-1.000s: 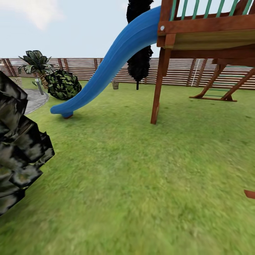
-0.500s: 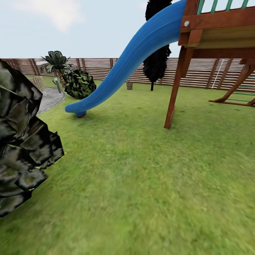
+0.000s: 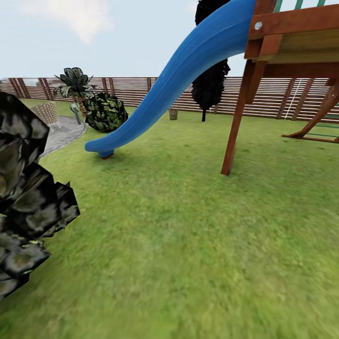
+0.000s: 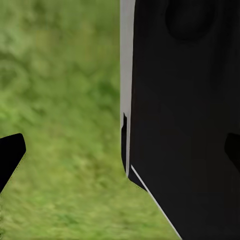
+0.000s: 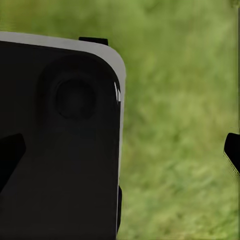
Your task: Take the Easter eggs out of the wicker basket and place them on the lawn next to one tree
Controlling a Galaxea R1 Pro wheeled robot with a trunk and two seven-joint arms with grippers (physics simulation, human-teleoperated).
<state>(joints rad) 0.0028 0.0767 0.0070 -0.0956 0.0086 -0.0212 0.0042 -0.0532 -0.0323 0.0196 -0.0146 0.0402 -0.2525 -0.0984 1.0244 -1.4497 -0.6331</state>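
A small tan bucket-shaped wicker basket (image 3: pixel 173 113) stands far off on the lawn (image 3: pixel 188 245), by the fence behind the slide. The Easter eggs are too far away to make out. Dark green mottled leaves (image 3: pixel 28 202), perhaps a tree's crown, hang close at the left; no trunk shows. In the left wrist view my left gripper (image 4: pixel 120 155) is open over grass, its dark fingertips (image 4: pixel 10 156) at the picture's edges, beside my own black body panel (image 4: pixel 185 125). My right gripper (image 5: pixel 120 155) is open too, fingertips (image 5: pixel 233 152) wide apart, holding nothing.
A blue slide (image 3: pixel 179 80) runs down from a wooden play tower, whose post (image 3: pixel 234 127) stands on the grass ahead. A black cypress-like tree (image 3: pixel 209 84), a round bush (image 3: pixel 106 112), a short palm (image 3: pixel 74 84) and a slatted fence (image 3: pixel 278 96) line the back. Grey paving (image 3: pixel 63 134) lies left.
The whole head view has swung left, so slide, tower post and bush sit further right in the picture than a second ago. The nearby leaves have shifted slightly. Nothing on the lawn itself moved.
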